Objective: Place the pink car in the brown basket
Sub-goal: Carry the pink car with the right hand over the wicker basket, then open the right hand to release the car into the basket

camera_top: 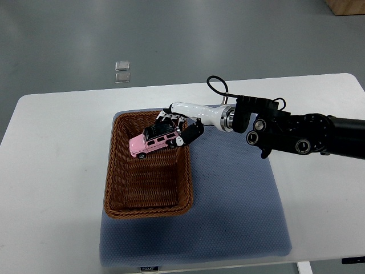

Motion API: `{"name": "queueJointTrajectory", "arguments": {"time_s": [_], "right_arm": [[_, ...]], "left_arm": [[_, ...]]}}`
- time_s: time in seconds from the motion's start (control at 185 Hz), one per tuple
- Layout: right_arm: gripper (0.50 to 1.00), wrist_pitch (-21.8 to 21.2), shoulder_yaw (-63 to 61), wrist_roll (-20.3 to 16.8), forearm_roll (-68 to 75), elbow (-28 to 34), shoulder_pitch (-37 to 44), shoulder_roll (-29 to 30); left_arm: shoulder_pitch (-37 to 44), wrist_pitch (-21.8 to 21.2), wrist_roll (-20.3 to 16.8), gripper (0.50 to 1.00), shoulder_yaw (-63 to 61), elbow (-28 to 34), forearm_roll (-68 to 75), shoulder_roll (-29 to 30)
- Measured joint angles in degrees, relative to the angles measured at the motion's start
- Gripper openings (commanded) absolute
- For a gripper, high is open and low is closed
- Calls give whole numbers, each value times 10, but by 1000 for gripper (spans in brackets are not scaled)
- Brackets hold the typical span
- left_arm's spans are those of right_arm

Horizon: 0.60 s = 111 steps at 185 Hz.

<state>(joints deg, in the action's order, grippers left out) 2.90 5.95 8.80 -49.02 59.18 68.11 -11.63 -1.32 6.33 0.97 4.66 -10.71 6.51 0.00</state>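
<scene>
A pink toy car [149,144] with a black roof sits over the far part of the brown wicker basket [117,194]. My right hand [175,127] comes in from the right on a black arm and reaches over the basket's far right rim. Its white and black fingers [191,132] are curled around the car's right end, holding it. I cannot tell whether the car rests on the basket's bottom or hangs just above it. The left arm is out of view.
The basket stands on a blue-grey mat [239,211] on a white table [51,171]. Two small clear squares [122,71] lie on the grey floor beyond the table. A brown box corner [348,5] shows at top right.
</scene>
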Motion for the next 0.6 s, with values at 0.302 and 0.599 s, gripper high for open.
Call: {"name": "queueJointTrajectory", "arguments": {"time_s": [0.302,0.599], "right_arm": [[500,2,22,5,-6,-27,-17,27],[641,4,23,6,-8,-27,-35,47]], "left_arm": [[0,1,0,1000,0,0,0,0],[0,1,0,1000,-1,1,0,0]]}}
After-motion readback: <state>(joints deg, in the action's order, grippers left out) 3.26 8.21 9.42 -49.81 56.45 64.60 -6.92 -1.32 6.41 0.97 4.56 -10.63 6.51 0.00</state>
